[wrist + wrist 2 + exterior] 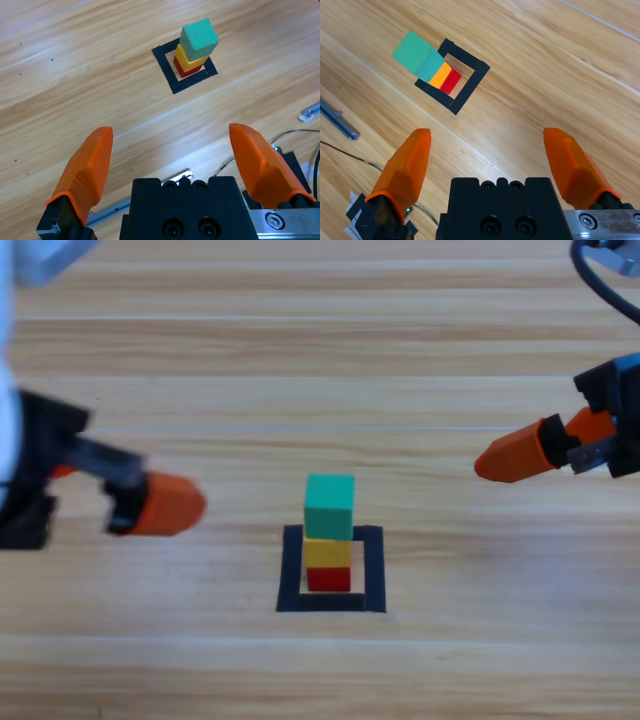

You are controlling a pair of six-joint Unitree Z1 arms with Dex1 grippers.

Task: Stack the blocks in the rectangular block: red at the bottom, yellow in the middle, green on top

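Inside the black tape rectangular block (292,575) (167,72) (472,80) stands a stack of three cubes: red (328,580) (181,70) (451,81) at the bottom, yellow (327,553) (189,59) (440,76) on it, green (329,506) (199,38) (417,55) on top. My left gripper (165,505) (172,160) hangs open to the left of the stack, holding nothing. Off to the right and a little farther back, my right gripper (515,455) (487,160) is open too, also with nothing in it.
A grey metal rail (340,121) and thin cables (350,155) show at the table's edge in the right wrist view. Another rail (150,192) and cables (295,135) lie near the left gripper in the left wrist view.
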